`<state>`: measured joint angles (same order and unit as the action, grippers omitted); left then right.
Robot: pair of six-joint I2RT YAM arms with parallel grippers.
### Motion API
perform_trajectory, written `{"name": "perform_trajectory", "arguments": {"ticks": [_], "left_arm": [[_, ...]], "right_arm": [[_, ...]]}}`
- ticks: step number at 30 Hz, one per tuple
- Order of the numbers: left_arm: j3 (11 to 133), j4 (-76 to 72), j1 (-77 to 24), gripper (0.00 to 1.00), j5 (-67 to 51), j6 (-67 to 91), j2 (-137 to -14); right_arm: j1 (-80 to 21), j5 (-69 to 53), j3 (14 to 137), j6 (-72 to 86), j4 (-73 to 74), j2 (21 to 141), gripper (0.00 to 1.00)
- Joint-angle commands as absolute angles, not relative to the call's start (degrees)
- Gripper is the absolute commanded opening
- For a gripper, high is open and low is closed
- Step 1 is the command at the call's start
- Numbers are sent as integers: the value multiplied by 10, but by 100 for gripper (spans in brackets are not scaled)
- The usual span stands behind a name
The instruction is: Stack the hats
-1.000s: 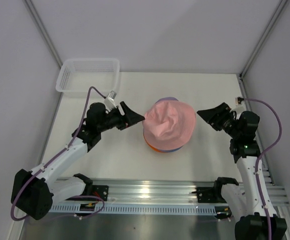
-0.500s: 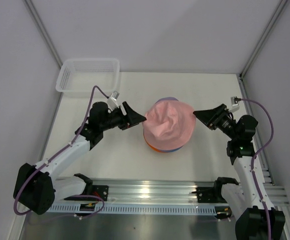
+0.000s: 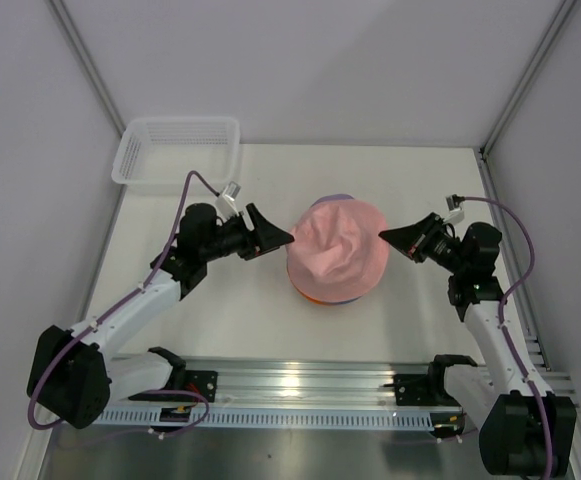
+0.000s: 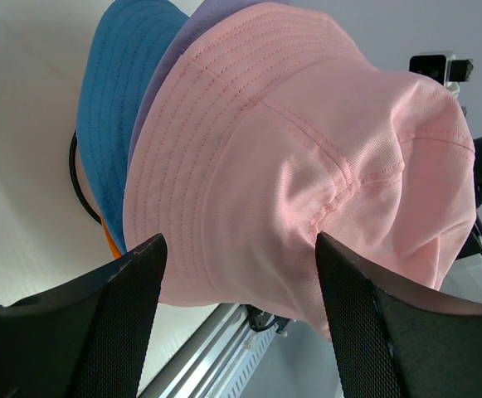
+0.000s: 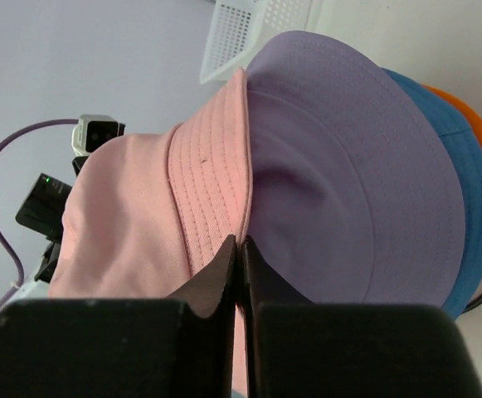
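Since the earlier frame the right arm has swung in toward the middle of the overhead view, and the right gripper (image 3: 385, 237) has gone from parted to fingers pressed flat together. Its tip now touches the right edge of the pink hat (image 3: 338, 245), where it stood clear before. The left arm has barely shifted. The white table (image 3: 240, 310) fills the centre of the overhead view, and the hats sit as one pile just right of its middle. The pink hat is on top, crumpled at the crown. Under it is the lavender hat (image 5: 348, 191), then the blue hat (image 4: 120, 91), then the orange hat (image 5: 477, 137), with a beige hat lowest. The white mesh basket (image 3: 175, 150) stands in the upper left corner, well apart from the pile. The left gripper (image 3: 288, 238) has its fingers spread wide, empty, just beside the pink hat's left edge. At the right wrist the closed fingertips meet at the pink brim's rim; whether cloth is caught between them cannot be told. The beige hat's thin black edge curves out beneath the blue brim.
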<state>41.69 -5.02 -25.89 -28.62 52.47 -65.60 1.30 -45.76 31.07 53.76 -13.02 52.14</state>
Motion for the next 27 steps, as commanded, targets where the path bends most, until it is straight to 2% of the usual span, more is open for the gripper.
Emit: {"name": "perform_trajectory", "arguments": {"ticks": [1,6,21,27], "left_arm": [[416,-74,-255,75,-298,518,-656],[402,-105,-255,74,-309,540,-657],[381,-175,-260,62,-303,599,-705],[397,-183,-275,62,-304,600,-729]], "right_arm": [[11,-438,350,497,-84,521,0],[46,-381,341,500,-30,508,0],[56,-396,219,539,-122,502,0],[55,-393,210,519,-122,510,0]]}}
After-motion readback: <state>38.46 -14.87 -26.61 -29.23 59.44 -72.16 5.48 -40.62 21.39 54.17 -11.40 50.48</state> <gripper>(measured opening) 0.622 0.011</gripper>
